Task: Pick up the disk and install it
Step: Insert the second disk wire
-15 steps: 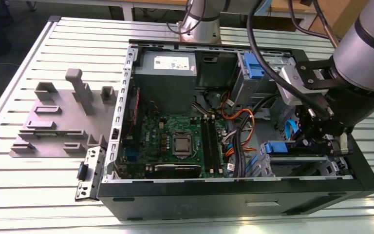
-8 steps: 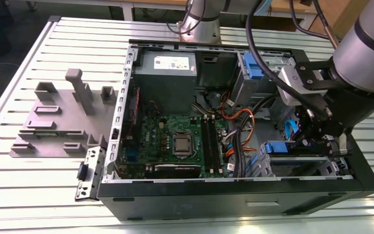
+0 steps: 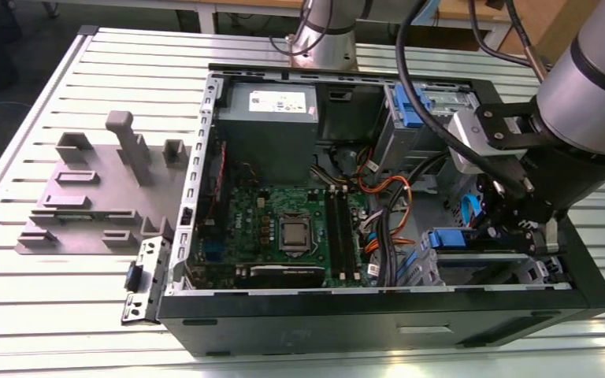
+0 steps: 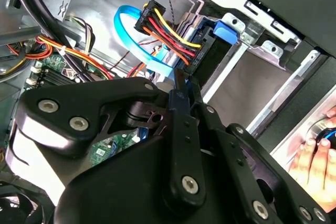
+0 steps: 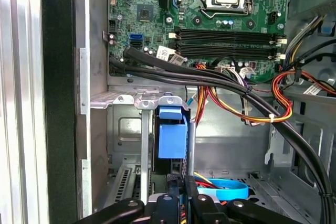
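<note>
Disk [image 5: 171,139] sat edge-on in the drive bay of the open computer case [image 3: 387,315] (blue carrier tab showing), and your end effector [image 5: 181,195] hovered just beside its cabled end, fingers drawn narrow, gripping nothing you could see.

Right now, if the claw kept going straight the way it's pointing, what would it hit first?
Most likely the disk, standing on edge in its blue bracket inside the drive bay. The claw points along it and looks very close already, though depth is hard to judge.
</note>
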Available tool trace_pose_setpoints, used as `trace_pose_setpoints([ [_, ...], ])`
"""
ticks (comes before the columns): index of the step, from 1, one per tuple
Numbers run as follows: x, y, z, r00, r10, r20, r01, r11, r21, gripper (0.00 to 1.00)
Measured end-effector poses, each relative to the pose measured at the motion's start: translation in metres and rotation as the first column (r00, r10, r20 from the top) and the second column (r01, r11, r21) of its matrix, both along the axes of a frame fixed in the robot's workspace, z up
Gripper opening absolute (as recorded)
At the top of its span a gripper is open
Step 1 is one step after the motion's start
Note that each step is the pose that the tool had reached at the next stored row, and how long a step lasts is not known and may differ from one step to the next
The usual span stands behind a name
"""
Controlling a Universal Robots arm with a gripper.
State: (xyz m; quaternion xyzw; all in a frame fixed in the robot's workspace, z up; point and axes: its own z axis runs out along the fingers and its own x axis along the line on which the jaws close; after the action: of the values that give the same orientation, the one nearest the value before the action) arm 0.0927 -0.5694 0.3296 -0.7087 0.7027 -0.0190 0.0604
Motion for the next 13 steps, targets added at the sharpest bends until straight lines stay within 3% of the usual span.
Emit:
trace_pose_setpoints([
  [12,0.0000,0.0000,0.0010,1.0000,-0.001,0.0000,0.001,1.0000,0.0003,0.17],
  [13,0.0000,0.0000,0.0018,1.0000,-0.001,0.0000,0.001,1.0000,0.0002,0.23],
])
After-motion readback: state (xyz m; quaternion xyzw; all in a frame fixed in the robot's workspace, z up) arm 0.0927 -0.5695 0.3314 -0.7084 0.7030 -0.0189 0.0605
